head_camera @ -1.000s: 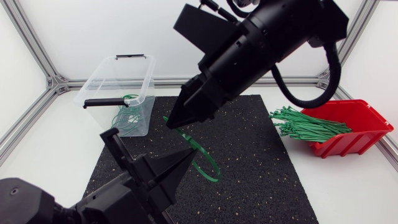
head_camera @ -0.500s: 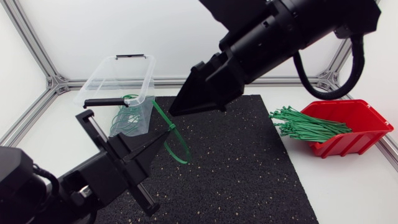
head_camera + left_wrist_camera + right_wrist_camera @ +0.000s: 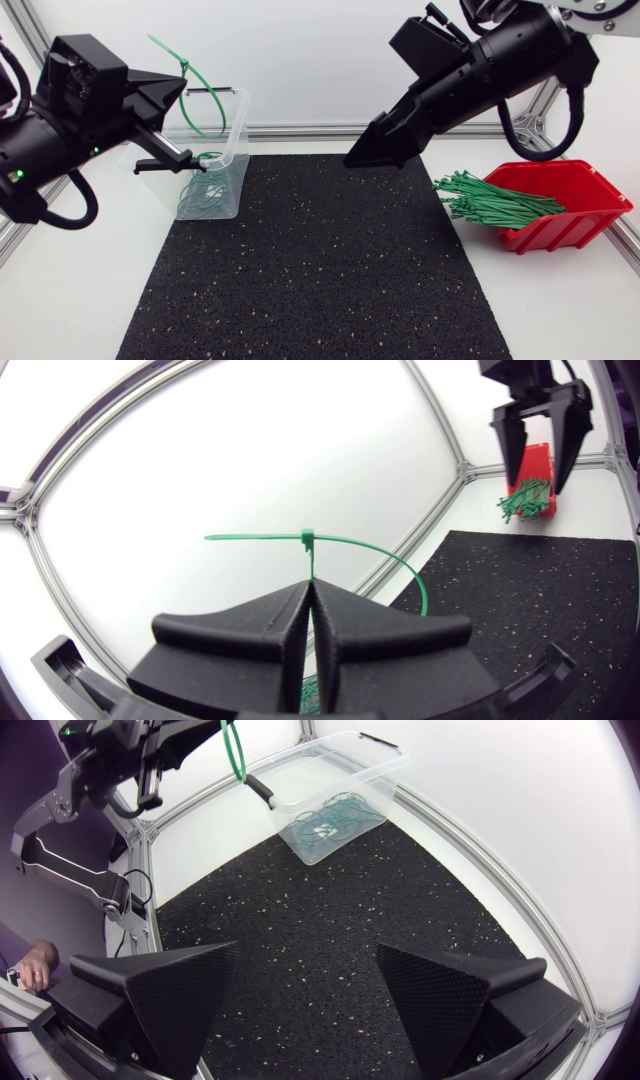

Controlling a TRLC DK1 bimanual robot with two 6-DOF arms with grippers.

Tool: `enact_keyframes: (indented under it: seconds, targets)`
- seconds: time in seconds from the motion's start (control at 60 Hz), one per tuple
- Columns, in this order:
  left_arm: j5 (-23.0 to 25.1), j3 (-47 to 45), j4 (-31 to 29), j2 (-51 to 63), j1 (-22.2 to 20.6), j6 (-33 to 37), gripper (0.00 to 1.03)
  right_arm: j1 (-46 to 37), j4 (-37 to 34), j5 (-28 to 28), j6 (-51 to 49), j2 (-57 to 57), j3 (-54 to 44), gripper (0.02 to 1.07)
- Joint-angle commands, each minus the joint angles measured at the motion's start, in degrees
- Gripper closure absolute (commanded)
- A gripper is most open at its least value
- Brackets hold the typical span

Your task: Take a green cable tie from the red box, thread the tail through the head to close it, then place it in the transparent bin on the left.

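My left gripper (image 3: 178, 88) is shut on a green cable tie (image 3: 200, 95) closed into a loop, held in the air above the transparent bin (image 3: 232, 150). In the left wrist view the fingers meet on the tie (image 3: 400, 565) just below its head, and the tail sticks out sideways. Several closed ties (image 3: 200, 195) lie in the bin. My right gripper (image 3: 362, 158) hangs open and empty over the mat's far edge; in the right wrist view its fingers (image 3: 170, 990) stand wide apart. The red box (image 3: 570, 205) at the right holds a bundle of loose green ties (image 3: 490, 200).
A black speckled mat (image 3: 320, 270) covers the middle of the table. An aluminium frame rail (image 3: 300, 130) runs along the far side behind the bin and the red box.
My left gripper carried the looped tie from over the mat up and left to above the bin. My right gripper let go of it, opened and drew back to the right.
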Motion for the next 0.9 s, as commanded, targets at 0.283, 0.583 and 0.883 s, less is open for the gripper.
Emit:
enact_keyframes:
  seconds: [0.283,0.583,0.883]
  targets:
    - [-5.95,22.98,-9.36,24.72,10.0,-2.72,1.0,-3.65,2.61,3.67,-3.41,-0.92,-3.55,0.06]
    - [-12.8,30.45,-15.69,35.01,10.96,-2.28,0.89,-5.15,2.88,4.2,-4.29,-2.15,-5.13,0.06]
    - [-13.77,31.15,-18.94,36.06,10.61,-4.65,0.04,-8.57,2.96,5.25,-5.34,-4.61,-5.48,0.06]
